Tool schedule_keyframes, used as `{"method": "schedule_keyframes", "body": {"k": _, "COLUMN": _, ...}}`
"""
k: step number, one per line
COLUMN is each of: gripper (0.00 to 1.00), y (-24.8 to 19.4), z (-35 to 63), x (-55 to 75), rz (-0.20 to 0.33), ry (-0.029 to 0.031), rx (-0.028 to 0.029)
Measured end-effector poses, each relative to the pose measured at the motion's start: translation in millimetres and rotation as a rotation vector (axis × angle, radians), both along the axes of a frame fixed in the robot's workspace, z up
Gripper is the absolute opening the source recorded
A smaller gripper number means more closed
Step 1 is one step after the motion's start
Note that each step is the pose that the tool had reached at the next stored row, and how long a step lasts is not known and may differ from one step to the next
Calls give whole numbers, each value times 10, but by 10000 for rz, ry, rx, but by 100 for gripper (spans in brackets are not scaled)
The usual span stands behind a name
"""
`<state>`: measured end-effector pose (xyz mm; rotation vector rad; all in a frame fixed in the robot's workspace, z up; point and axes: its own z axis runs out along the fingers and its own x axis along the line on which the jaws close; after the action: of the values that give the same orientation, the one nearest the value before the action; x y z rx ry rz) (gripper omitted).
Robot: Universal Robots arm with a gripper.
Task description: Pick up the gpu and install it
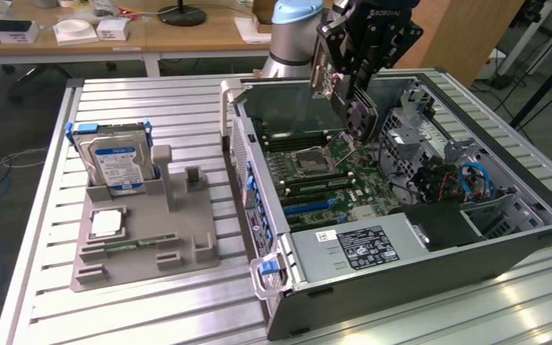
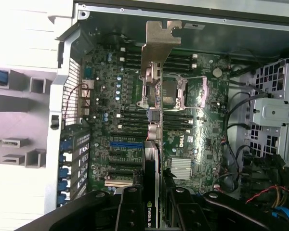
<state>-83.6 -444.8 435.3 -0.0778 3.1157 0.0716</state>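
Exterior view: the end effector [image 1: 355,80] pinches the gpu [image 1: 361,118], which hangs on edge just beneath it, above the motherboard [image 1: 348,180] in the open computer case [image 1: 420,269].

Wrist view: the gpu [image 2: 154,86] juts out from between the end effector [image 2: 151,211] fingers, with its bracket at the far end.

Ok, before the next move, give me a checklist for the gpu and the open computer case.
1. Grip on the gpu: ok, the gripper is shut on it.
2. Card over the open computer case: ok, it hangs above the motherboard.
3. Card clear of the board: ok, the silver bracket end appears to hang free.
4. Blue expansion slot free: ok, nothing is in it.
5. Card lined up with that slot: not ok, the slot lies off to one side.
6. Hard drive out of the way: ok, it stands in the grey holder outside the case.
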Motion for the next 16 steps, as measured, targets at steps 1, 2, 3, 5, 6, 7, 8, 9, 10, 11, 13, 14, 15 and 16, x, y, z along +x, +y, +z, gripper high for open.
{"method": "schedule_keyframes", "body": {"k": 1, "gripper": 26, "y": 0, "z": 0, "x": 0, "rz": 12, "ry": 0, "rx": 0}}
{"method": "schedule_keyframes", "body": {"k": 2, "gripper": 26, "y": 0, "z": -1, "x": 0, "rz": 25, "ry": 0, "rx": 0}}
{"method": "schedule_keyframes", "body": {"k": 3, "gripper": 26, "y": 0, "z": -1, "x": 0, "rz": 36, "ry": -1, "rx": 0}}
{"method": "schedule_keyframes", "body": {"k": 5, "gripper": 26, "y": 0, "z": -1, "x": 0, "rz": 61, "ry": 0, "rx": 0}}
{"method": "schedule_keyframes", "body": {"k": 6, "gripper": 26, "y": 0, "z": -2, "x": 0, "rz": 74, "ry": 0, "rx": 0}}
{"method": "schedule_keyframes", "body": {"k": 7, "gripper": 26, "y": 0, "z": -2, "x": 0, "rz": 87, "ry": 0, "rx": 0}}
{"method": "schedule_keyframes", "body": {"k": 8, "gripper": 26, "y": 0, "z": -2, "x": 0, "rz": 99, "ry": 0, "rx": 0}}
{"method": "schedule_keyframes", "body": {"k": 9, "gripper": 26, "y": 0, "z": -2, "x": 0, "rz": 112, "ry": -1, "rx": 0}}
{"method": "schedule_keyframes", "body": {"k": 10, "gripper": 26, "y": 0, "z": -3, "x": 0, "rz": 126, "ry": 0, "rx": 0}}
{"method": "schedule_keyframes", "body": {"k": 11, "gripper": 26, "y": 0, "z": -3, "x": 0, "rz": 140, "ry": 0, "rx": 0}}
{"method": "schedule_keyframes", "body": {"k": 13, "gripper": 26, "y": 0, "z": -3, "x": 0, "rz": 177, "ry": 0, "rx": 0}}
{"method": "schedule_keyframes", "body": {"k": 14, "gripper": 26, "y": 0, "z": -4, "x": 0, "rz": 198, "ry": -1, "rx": 1}}
{"method": "schedule_keyframes", "body": {"k": 15, "gripper": 26, "y": 0, "z": -4, "x": 0, "rz": 219, "ry": 0, "rx": 0}}
{"method": "schedule_keyframes", "body": {"k": 16, "gripper": 26, "y": 0, "z": -4, "x": 0, "rz": 241, "ry": 0, "rx": 0}}
